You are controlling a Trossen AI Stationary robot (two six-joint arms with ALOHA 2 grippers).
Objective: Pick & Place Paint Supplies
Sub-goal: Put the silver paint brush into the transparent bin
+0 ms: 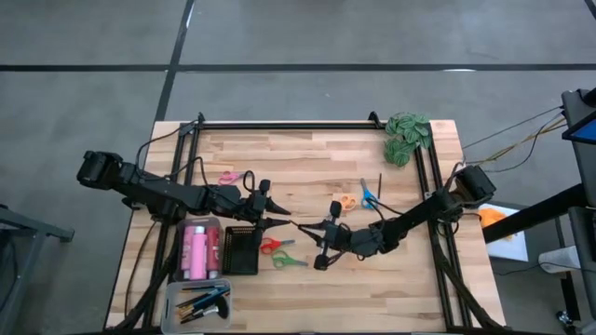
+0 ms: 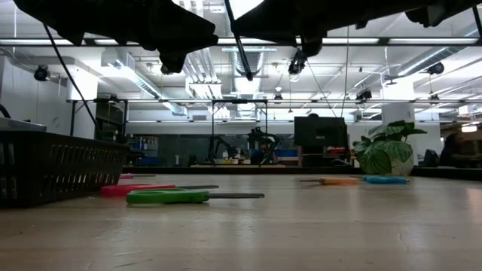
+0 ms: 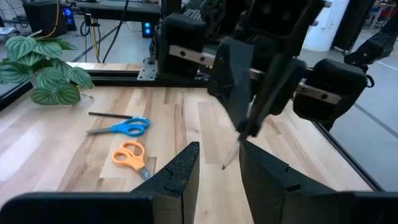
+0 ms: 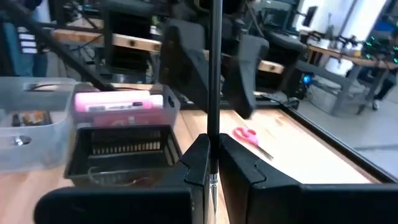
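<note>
Pinching a thin dark brush (image 4: 213, 74), right gripper (image 4: 211, 163) nearly level.

I see a thin dark brush (image 4: 214, 74) held upright, off the bench. Red scissors (image 1: 270, 246) and green scissors (image 1: 289, 261) lie flat beside the black basket; orange scissors (image 1: 346, 201) and blue scissors (image 1: 369, 196) lie farther across; pink bottles (image 1: 196, 249) lie in a clear bin.

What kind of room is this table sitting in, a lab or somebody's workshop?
Most likely a robotics lab or open industrial workspace: the low view shows ceiling strip lights over exposed ducts, a dark monitor on benches behind the table, and the high view shows bare concrete floor.
</note>
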